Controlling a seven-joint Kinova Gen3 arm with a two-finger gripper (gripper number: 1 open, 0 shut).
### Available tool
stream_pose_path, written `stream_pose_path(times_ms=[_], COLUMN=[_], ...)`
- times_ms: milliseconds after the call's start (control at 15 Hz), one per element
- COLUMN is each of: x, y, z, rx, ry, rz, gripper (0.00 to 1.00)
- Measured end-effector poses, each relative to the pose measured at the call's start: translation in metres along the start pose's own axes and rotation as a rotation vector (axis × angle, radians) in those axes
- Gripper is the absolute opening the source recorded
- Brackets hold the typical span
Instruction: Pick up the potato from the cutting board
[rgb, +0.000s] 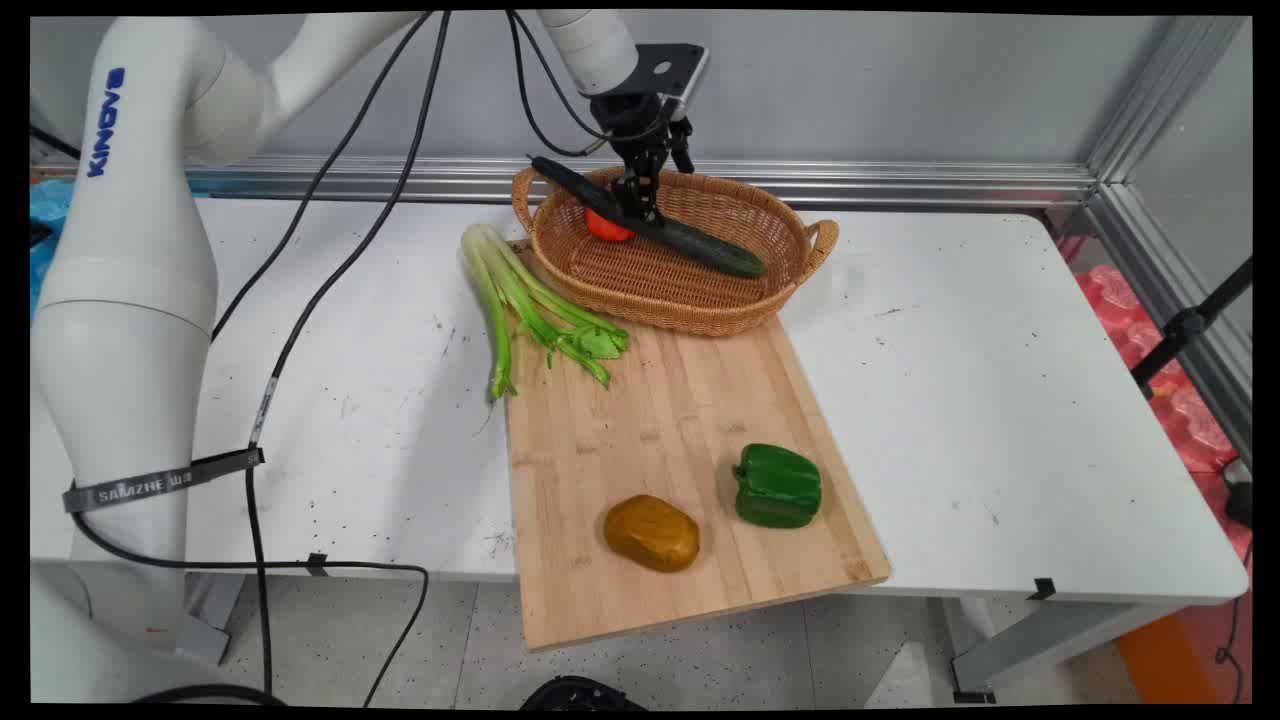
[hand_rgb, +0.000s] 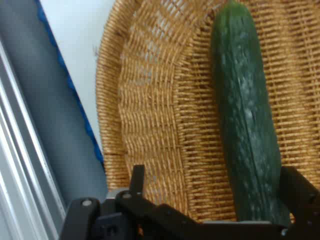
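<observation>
My gripper (rgb: 637, 205) hangs low over the back left part of a wicker basket (rgb: 700, 300) and stands open. A long dark green cucumber (rgb: 690, 243) lies slanted in the basket, its left end up at the rim. In the hand view the cucumber (hand_rgb: 245, 115) runs between my fingers, close to the right finger (hand_rgb: 300, 187) and well apart from the left finger (hand_rgb: 137, 175); my gripper (hand_rgb: 217, 182) is not closed on it. A red-orange round thing (rgb: 605, 228) sits in the basket under the cucumber, partly hidden.
A wooden cutting board (rgb: 660, 440) lies in front of the basket, reaching past the table's near edge. On it are a green bell pepper (rgb: 778, 486) and a brown potato (rgb: 652, 533). Celery stalks (rgb: 520, 300) lie across its far left corner. Black cables hang at the left.
</observation>
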Motion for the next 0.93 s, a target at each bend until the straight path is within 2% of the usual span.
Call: stream_pose_path(times_ms=[200,533,933], x=[0.003,0.006,0.011], y=[0.001,0.014,0.048], z=[-0.006,-0.033,-0.077], rx=[0.013,0.034,0.044], ry=[0.013,0.045,0.085], rz=[-0.015,-0.094,-0.222], gripper=[1.0,1.0,1.0])
